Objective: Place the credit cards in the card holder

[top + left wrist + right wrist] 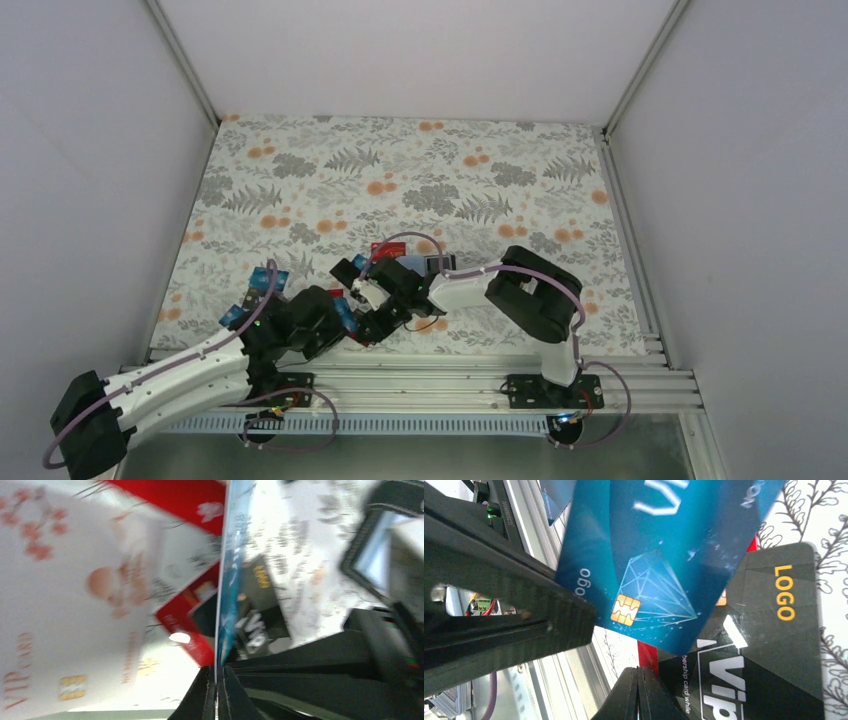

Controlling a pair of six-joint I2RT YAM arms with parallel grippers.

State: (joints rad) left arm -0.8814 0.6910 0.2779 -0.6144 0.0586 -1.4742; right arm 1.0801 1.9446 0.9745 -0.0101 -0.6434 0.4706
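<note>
Cards lie overlapped on the floral table [826, 520]: red cards [180, 625] under black cards [769, 645]. Left gripper [216, 675] pinches a blue card [227, 580] by its edge above them. Right gripper [638, 675] hangs nearby, jaws pressed together. Card holder [361, 550] lies right of the held card, grey-blue inside showing.

Left arm [180, 385] and right arm [470, 285] converge low, left tool [216, 672] seemingly pinched shut, right tool [638, 672] closed.

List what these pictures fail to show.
- Top view: the arms cover most cards; their count is hidden.
- Left wrist: the holder is blurred and cut off at the top right; its contents are unclear.
- Right wrist: the blue card covers part of the black card, which the bottom edge cuts.
</note>
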